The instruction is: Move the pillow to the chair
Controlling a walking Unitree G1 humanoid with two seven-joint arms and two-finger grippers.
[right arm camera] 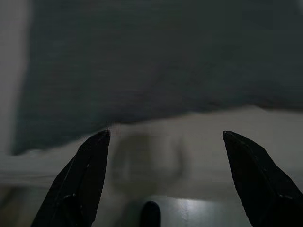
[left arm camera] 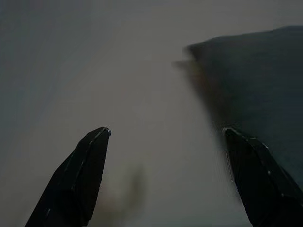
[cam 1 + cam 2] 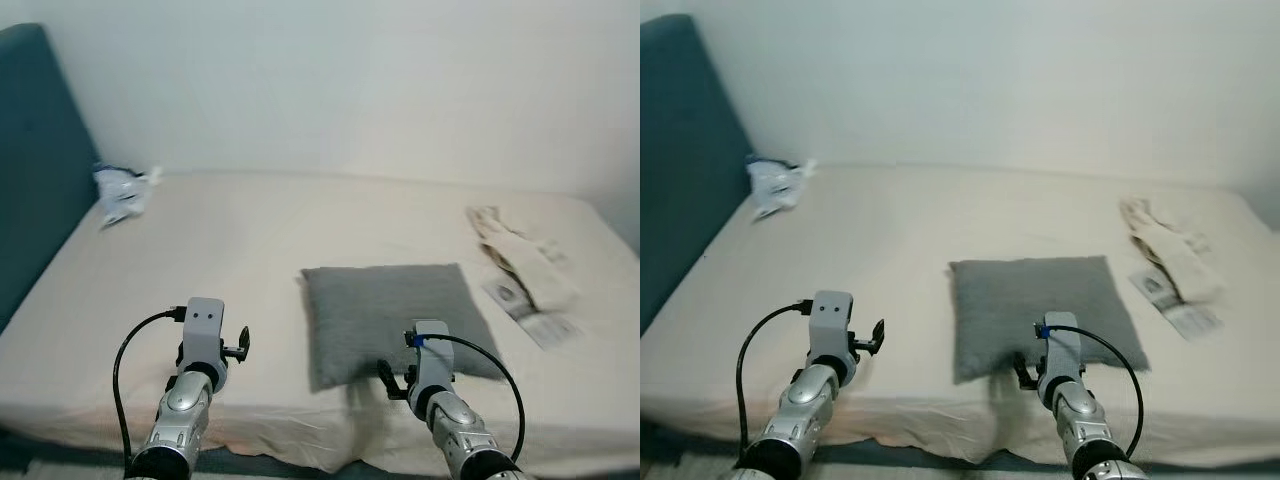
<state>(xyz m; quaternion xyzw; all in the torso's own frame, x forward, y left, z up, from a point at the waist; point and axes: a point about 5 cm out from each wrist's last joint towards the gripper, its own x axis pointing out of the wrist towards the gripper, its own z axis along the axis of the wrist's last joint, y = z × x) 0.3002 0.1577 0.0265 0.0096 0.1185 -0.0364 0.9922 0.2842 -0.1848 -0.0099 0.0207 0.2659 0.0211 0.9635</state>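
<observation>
The pillow (image 3: 392, 320) is grey, square and soft, with a fine knitted-looking texture. It lies flat on the bed (image 3: 250, 250), near the near edge and a little right of the middle, its sides roughly in line with the bed's edges.

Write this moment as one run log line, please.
stage: approach | left gripper: open, beside square grey fabric pillow | right gripper: open, at its near edge | pillow: on bed

A cream-sheeted bed (image 3: 250, 250) stands against a white wall (image 3: 350, 80), with a teal headboard (image 3: 30, 150) at 9 o'clock, a crumpled white-and-blue wrapper (image 3: 125, 190) at 10 o'clock and pale folded cloth (image 3: 525, 265) over a printed sheet (image 3: 535, 315) at 3 o'clock.
</observation>
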